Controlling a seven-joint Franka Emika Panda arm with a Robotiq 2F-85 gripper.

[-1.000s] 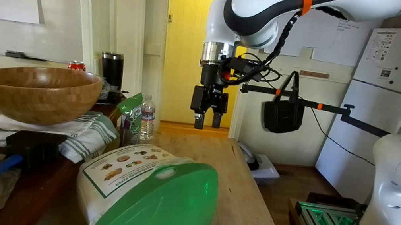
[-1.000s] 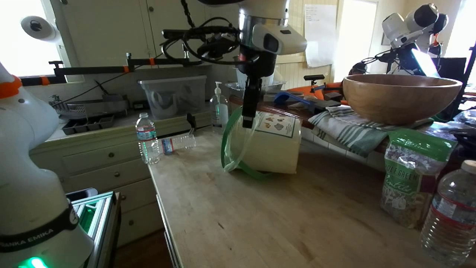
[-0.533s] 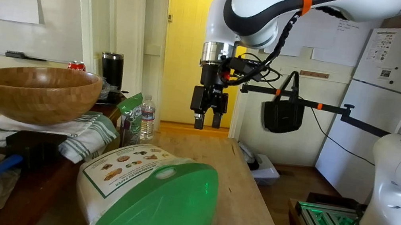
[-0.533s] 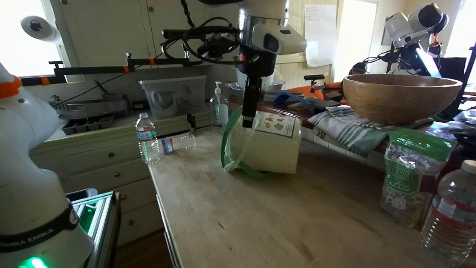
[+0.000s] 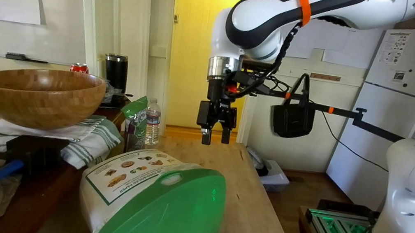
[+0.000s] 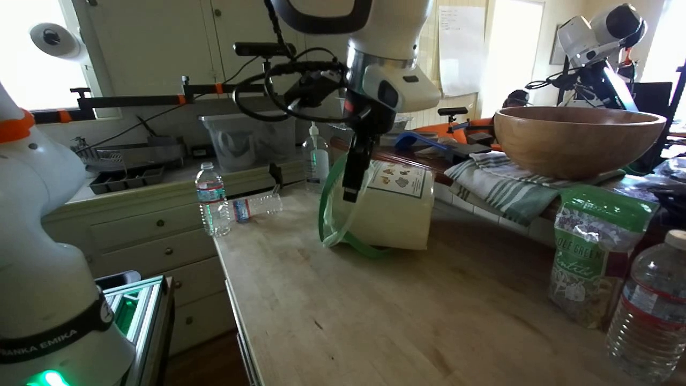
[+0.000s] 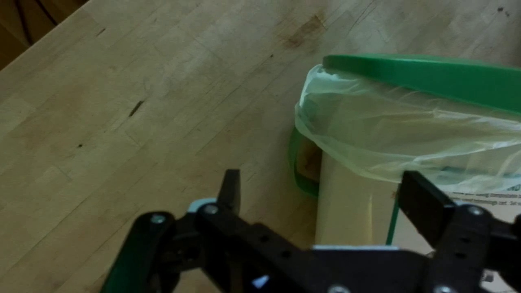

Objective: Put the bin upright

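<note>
We have the white bin tipped on its side on the butcher-block tabletop, toward the end by the pump bottle and close to the long edge along the dark wooden ledge. Its green lid faces the robot-side edge. The gripper hangs above, fingers spread, and we see nothing held between them. In the wrist view one fingertip lines up over the bin's printed side, its partner over the tabletop.

We call this the approach, with the righting all to come, and here's the danger! That translucent liner spills over the rim: pinch only thin plastic, and we likely tug the bag while the bin lies put. Press too hard on the rounded body and it could roll or skid into the ledge. The body looks too broad for these fingers, so a shallow hold may slip mid-lift. And if a shove at the lid spins the bin toward the robot-side edge, we may yet clip the upright water bottle by that edge's corner.
</note>
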